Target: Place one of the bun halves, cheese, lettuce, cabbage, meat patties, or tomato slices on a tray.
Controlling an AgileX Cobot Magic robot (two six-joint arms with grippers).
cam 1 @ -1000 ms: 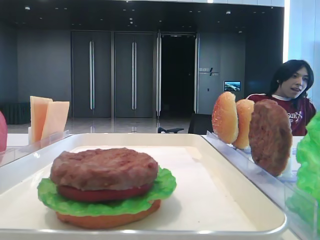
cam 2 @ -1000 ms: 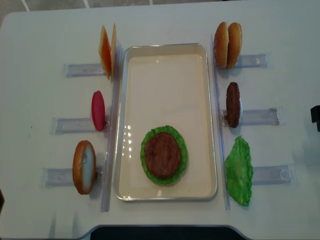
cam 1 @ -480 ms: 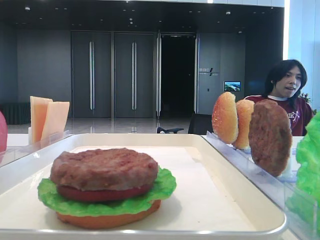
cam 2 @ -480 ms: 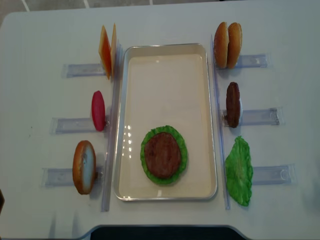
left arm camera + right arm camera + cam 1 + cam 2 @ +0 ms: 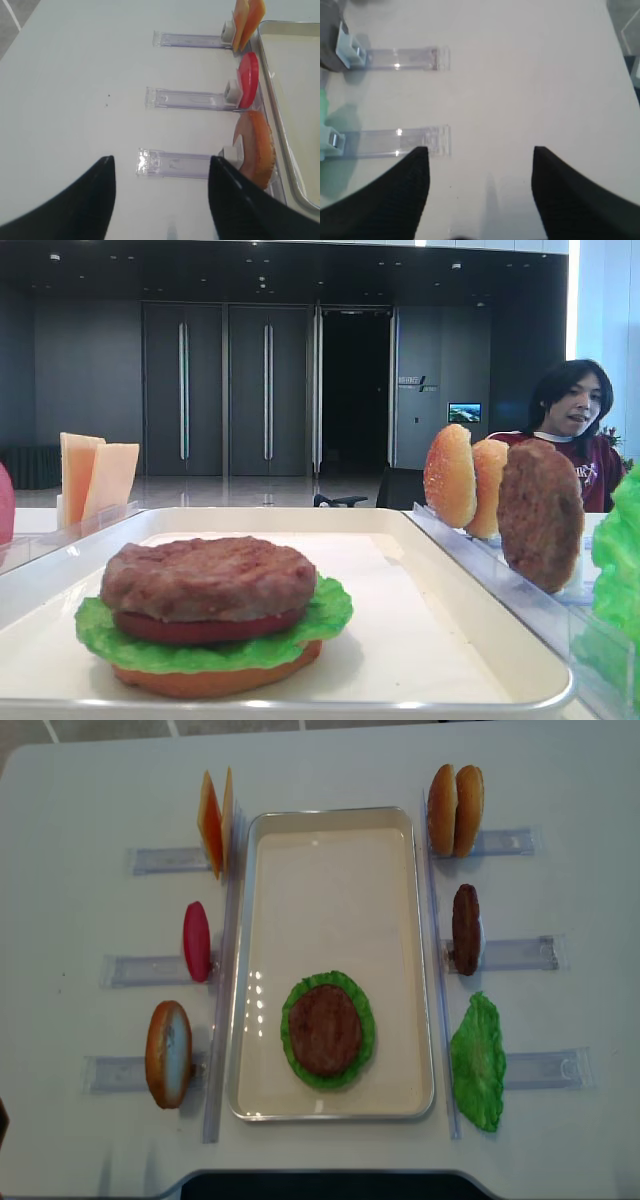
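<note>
Clear plastic holders (image 5: pixel 150 859) lie on the white table (image 5: pixel 80 800); a seated person (image 5: pixel 572 430) watches beyond it.

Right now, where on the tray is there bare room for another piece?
The far half of the tray is bare, from the rim between the cheese and the buns down to the burger stack. The near end is crowded; only thin strips flank the stack.

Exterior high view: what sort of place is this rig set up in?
Probably an office lobby or demo hall, not a kitchen: tall dark double doors, a seated onlooker, and toy burger parts around a tray.
</note>
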